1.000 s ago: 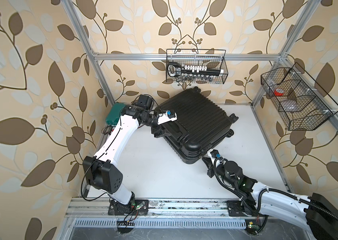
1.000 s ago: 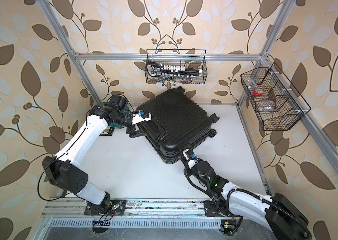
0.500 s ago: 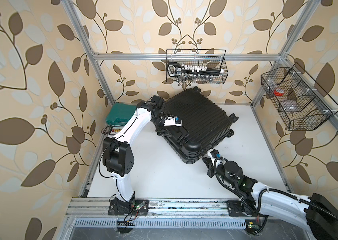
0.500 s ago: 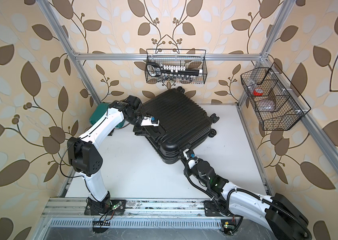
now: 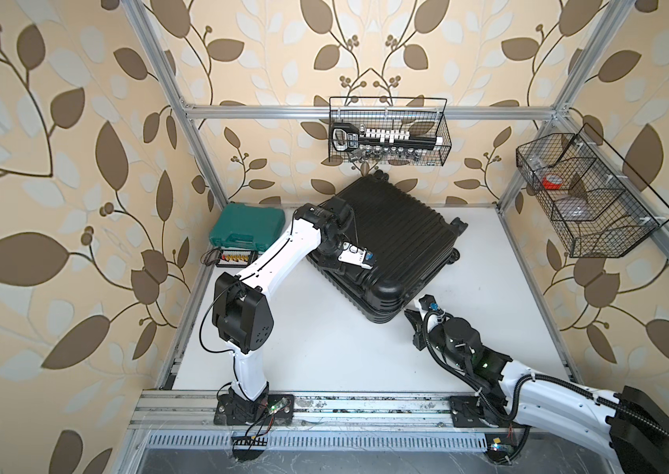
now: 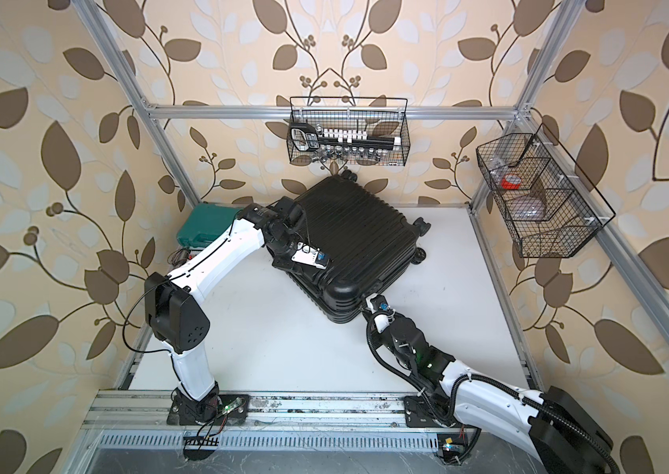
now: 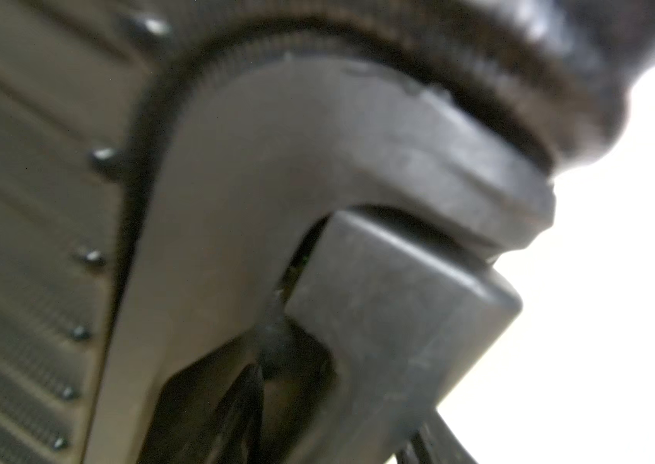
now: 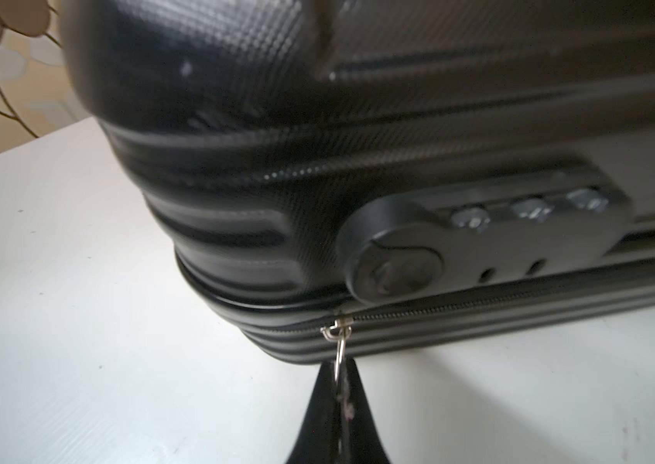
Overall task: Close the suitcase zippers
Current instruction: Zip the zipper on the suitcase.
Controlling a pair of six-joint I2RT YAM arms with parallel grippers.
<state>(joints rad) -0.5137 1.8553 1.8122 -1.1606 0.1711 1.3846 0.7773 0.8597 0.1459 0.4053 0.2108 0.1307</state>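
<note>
Though its hard shell looks stiff and bulky, the suitcase [image 5: 398,242] lies flat, halves together, on the surface [image 5: 324,349]. Right jaws are clamped on the thin metal pull [image 8: 339,343] at its near corner, judged the proper hold. Left jaws: cannot tell.

I've got L arm [image 5: 279,254] elbow-up, wrist bent down; L gripper [image 5: 332,264] mostly hidden, gap unclear. R arm [image 5: 529,385] low, stretched fwd; R gripper [image 8: 337,385] pinched shut on zip pull [image 8: 339,341].
</note>
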